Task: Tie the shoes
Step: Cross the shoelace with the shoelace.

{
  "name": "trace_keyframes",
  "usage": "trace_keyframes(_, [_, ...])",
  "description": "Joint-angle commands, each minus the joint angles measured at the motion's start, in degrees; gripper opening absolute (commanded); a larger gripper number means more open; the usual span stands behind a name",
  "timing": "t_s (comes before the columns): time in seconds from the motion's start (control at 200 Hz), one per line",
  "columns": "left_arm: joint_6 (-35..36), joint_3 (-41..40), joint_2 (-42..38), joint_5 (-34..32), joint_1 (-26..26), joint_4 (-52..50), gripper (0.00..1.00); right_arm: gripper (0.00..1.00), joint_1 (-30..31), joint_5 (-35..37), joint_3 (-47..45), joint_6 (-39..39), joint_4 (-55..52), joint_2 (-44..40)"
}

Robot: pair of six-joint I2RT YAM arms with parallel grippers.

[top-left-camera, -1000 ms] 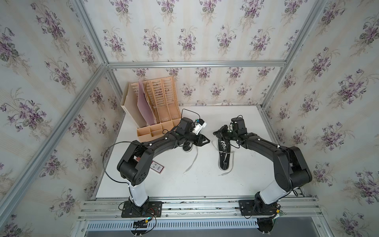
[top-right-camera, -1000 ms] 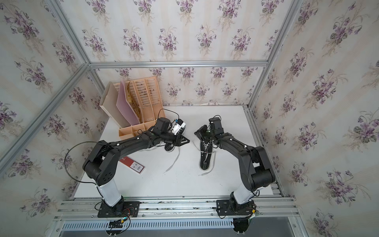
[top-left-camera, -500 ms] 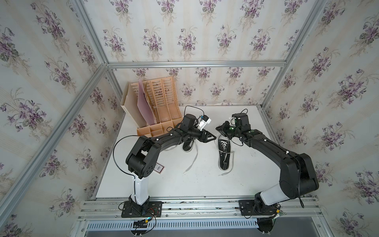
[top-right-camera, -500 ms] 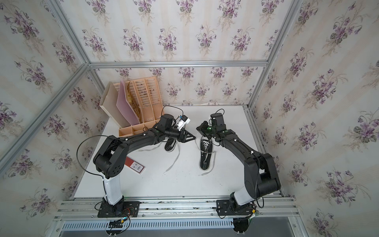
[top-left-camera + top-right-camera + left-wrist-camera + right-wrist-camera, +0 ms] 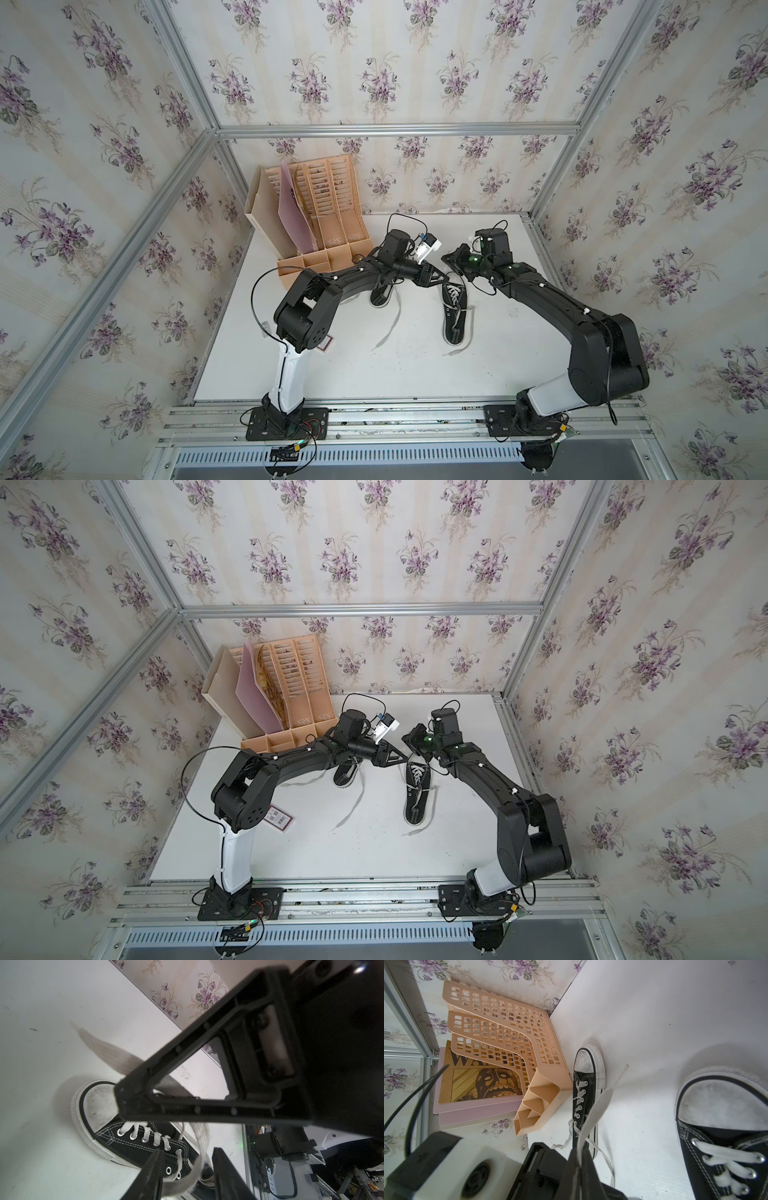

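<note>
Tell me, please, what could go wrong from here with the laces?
The right hand is shut on a flat lace; a hard pull could drag the shoe. The left hand is open around a lace loop and may close beside it. Both hands sit close together and might collide.

Left arm (image 5: 332, 286) and right arm (image 5: 548, 299) are of identical construction. Link housings are matte black with rounded joint casings; the lowest column of each arm is white. Each black base plate (image 5: 318, 419) carries exposed red and black wiring. White clips fasten a thin cable along each forearm. A black cable (image 5: 252, 296) loops beside the left shoulder. A white camera module (image 5: 427, 247) is fitted to the left wrist. A green indicator lamp (image 5: 472, 259) glows on the right wrist. Left gripper (image 5: 448, 276) and right gripper (image 5: 578, 1165) have black, open triangular finger frames (image 5: 182, 1047) with small round fastener marks.
</note>
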Motion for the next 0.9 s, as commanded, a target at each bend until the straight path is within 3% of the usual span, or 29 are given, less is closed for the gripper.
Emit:
trace_keyframes(0.0, [0.1,1.1,0.7,2.1,-0.3,-0.5,0.34,0.00,-0.4,0.8,-0.4,0.7,0.3,-0.4])
trace_keyframes(0.18, [-1.0,2.2,1.5,2.7,-0.5,-0.6,0.14,0.00,-1.7,0.9,-1.0,-0.2,-0.5,0.0])
trace_keyframes(0.29, [-2.7,2.7,1.4,3.1,-0.4,-1.1,0.04,0.15,-3.3,2.3,-0.3,-4.5,-5.0,0.3])
trace_keyframes(0.43, [-6.3,3.5,1.9,4.9,0.1,-2.1,0.09,0.42,-5.9,8.3,0.1,-12.1,-15.5,-1.7])
trace_keyframes(0.509, [-7.2,4.7,2.4,5.9,0.6,-4.0,0.11,0.51,-6.0,14.7,0.0,-16.5,-22.7,-4.0])
trace_keyframes(0.679, [-7.0,6.8,3.3,7.6,1.2,-6.4,0.21,0.53,-4.5,19.6,-5.4,-17.4,-32.2,-9.1])
trace_keyframes(0.894, [-7.2,8.1,4.8,8.8,1.3,-6.4,0.27,0.53,8.0,22.8,-14.8,-6.3,-33.2,-11.4])
